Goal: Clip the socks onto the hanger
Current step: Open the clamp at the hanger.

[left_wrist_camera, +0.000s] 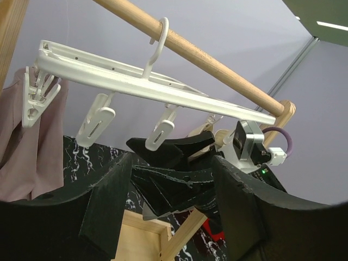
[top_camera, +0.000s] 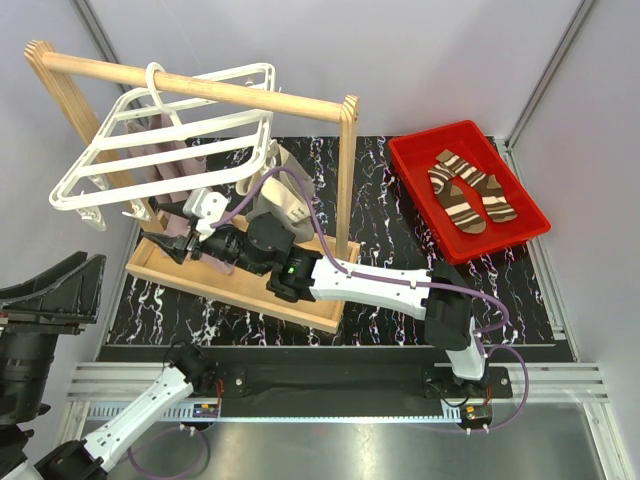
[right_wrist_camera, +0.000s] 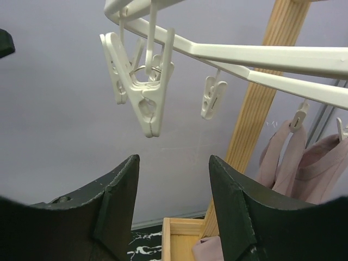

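Note:
The two brown-and-cream striped socks point(top_camera: 470, 188) lie in the red tray point(top_camera: 412, 200) at the right, far from both grippers. The white hanger point(top_camera: 160, 140) hangs by its hook on the wooden rail, its clips dangling. My right gripper point(top_camera: 172, 243) reaches left under the hanger and is open and empty point(right_wrist_camera: 173, 160). A white clip point(right_wrist_camera: 144, 92) hangs just above its fingertips, not touching them. My left gripper point(top_camera: 72, 287) is open and empty at the left edge. In the left wrist view it point(left_wrist_camera: 173, 163) looks up at the hanger point(left_wrist_camera: 136, 81).
The wooden rail stand point(top_camera: 200, 85) has a boxed wooden base point(top_camera: 230, 285) under the right arm. Mauve cloths point(right_wrist_camera: 310, 163) hang clipped at the hanger's far side point(left_wrist_camera: 22, 152). A grey-beige cloth point(top_camera: 285, 195) hangs near the right post point(right_wrist_camera: 255, 109).

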Robot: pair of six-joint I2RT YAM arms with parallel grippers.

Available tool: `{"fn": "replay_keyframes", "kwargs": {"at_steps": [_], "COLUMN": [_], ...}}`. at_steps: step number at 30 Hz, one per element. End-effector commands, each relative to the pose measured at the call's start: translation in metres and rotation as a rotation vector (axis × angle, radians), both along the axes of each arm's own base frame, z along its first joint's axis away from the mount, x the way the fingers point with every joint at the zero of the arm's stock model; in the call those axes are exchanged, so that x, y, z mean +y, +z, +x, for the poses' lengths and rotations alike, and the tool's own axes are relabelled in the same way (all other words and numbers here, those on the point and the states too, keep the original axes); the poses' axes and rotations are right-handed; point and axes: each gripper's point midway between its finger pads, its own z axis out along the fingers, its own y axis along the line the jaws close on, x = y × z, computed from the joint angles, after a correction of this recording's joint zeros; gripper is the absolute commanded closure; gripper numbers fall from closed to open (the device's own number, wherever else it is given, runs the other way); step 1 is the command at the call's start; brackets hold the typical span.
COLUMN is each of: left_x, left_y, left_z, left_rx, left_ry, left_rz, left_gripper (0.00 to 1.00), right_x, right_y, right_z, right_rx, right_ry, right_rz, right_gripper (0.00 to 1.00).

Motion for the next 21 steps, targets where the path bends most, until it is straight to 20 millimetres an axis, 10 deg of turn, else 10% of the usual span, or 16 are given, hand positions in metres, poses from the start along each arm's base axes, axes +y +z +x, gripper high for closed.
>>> {"fn": "replay_keyframes", "kwargs": {"at_steps": [1,21], "left_x": [-0.004,-0.008], "left_y": [0.003,-0.002], "left_z": [0.001,0.002], "left_rx": [-0.01,0.023], "left_ry": [-0.017,-0.041], "left_rz": [-0.014,-0.061], "left_gripper": [0.35,0.38], "right_x": [-0.024,-0.039], "right_y": [0.069,0.097], "right_z": [-0.022,-0.036], "right_rx": [-0.037,-0.008], "right_ry": [0.068,0.131], "right_rz": [0.142,0.243], "right_gripper": [0.4,0.5]}}
